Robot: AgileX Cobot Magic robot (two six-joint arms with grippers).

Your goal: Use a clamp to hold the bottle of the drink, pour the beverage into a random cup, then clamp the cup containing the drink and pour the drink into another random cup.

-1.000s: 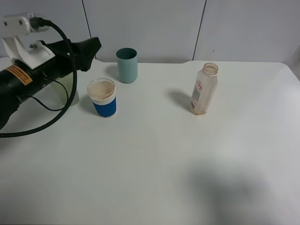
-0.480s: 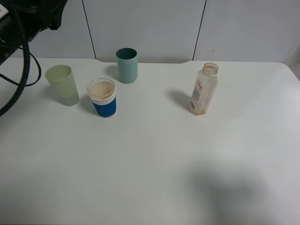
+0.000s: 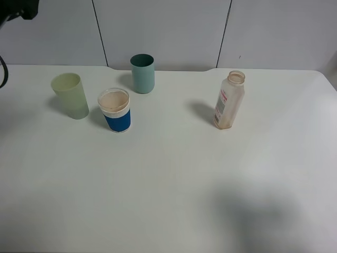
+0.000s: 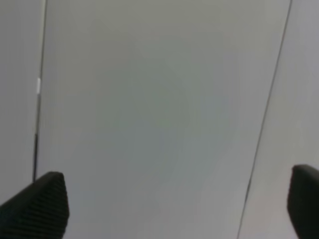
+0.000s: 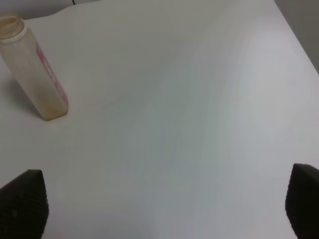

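- Left gripper (image 4: pixel 169 209): jaws spread wide, both dark ribbed fingertips (image 4: pixel 37 206) sit at opposite edges of its wrist view, nothing between them.
- Left wrist view faces only a grey panelled wall (image 4: pixel 159 99) with dark seams, no table or cups in it.
- Overhead view shows just a dark bit of the left arm (image 3: pixel 18 8) in the far-left corner, raised well clear of the cups.
- Right gripper (image 5: pixel 164 204): jaws also wide apart, holding nothing, dark fingertips (image 5: pixel 22 206) at the two lower corners of its wrist view.
- Right gripper hangs over bare white table (image 3: pixel 174 179), not seen in the overhead view.
- Bottle (image 3: pixel 229 100): upright on the right part of the table, uncapped, white-and-pink label, brownish tint low down, untouched. Also in the right wrist view (image 5: pixel 32 69), well apart from the fingertips.
- Blue-banded cup (image 3: pixel 115 110): upright on the left part of the table, tan inside, cannot tell if liquid is in it.
- Yellow-green tumbler (image 3: pixel 70 95): upright, just left of the blue-banded cup, slightly farther back, a small gap between them.
- Teal tumbler (image 3: pixel 142 73): upright, far side, behind and a bit right of the blue-banded cup, near the wall.
- All three cups well apart from the bottle.
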